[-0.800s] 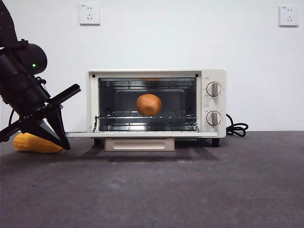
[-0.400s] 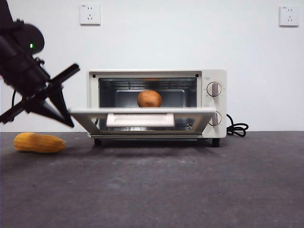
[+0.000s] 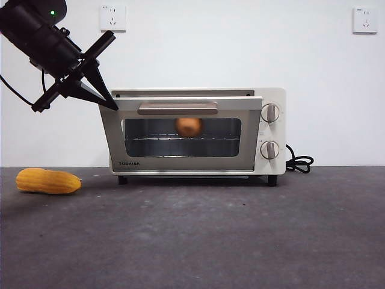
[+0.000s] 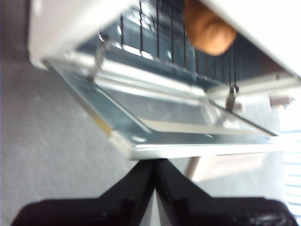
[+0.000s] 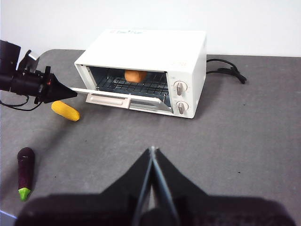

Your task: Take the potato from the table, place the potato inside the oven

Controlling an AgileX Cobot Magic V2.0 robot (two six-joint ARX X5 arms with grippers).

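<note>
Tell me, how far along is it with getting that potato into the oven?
Nearly finished. The potato already sits on the rack inside the oven, not on the table. In hand: the left tool, shut, presses its tip against the door's upper corner, and the door is almost upright. Left: closing the last gap. The right tool waits, shut, away from the oven.

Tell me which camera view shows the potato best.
The left wrist view: the potato is large and close on the oven rack, seen past the mostly raised door, though cropped at the frame's edge. The front view shows it dimmed behind the door glass. The right wrist view shows it partly hidden, small and distant.
</note>
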